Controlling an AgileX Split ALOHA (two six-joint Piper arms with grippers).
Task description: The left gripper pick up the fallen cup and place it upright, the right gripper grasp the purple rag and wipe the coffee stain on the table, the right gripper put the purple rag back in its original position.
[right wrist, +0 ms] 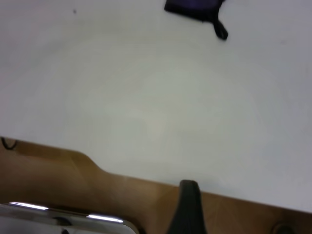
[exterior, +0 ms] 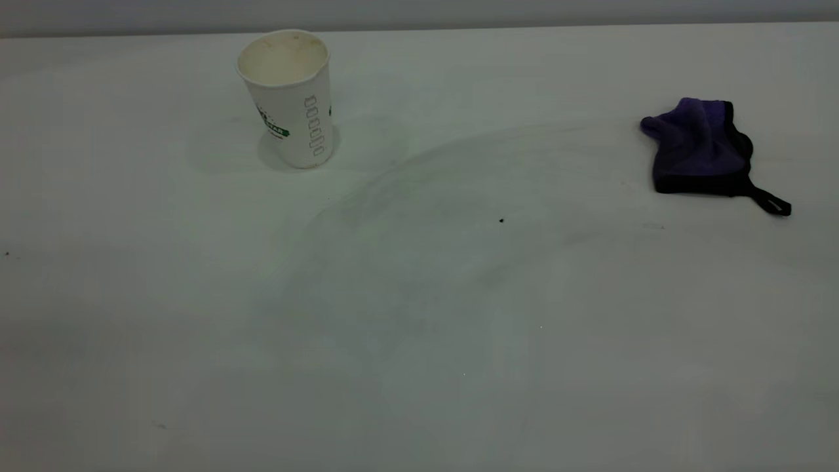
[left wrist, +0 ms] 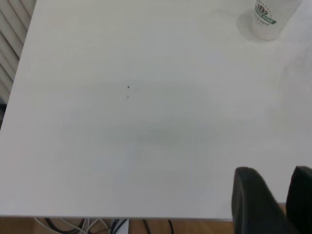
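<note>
The white ribbed paper cup stands upright, mouth up, at the back left of the white table; its lower part also shows in the left wrist view. The purple rag lies bunched at the back right, its black loop pointing to the near right; it also shows in the right wrist view. No brown coffee stain shows, only faint grey smears mid-table. Neither gripper is in the exterior view. My left gripper hangs open and empty over the table's near edge, far from the cup. My right gripper sits past the table edge, far from the rag.
A tiny black speck lies mid-table, and another speck lies near the left edge. The table's edge, with brown floor beyond it, shows in both wrist views. Cables lie on the floor.
</note>
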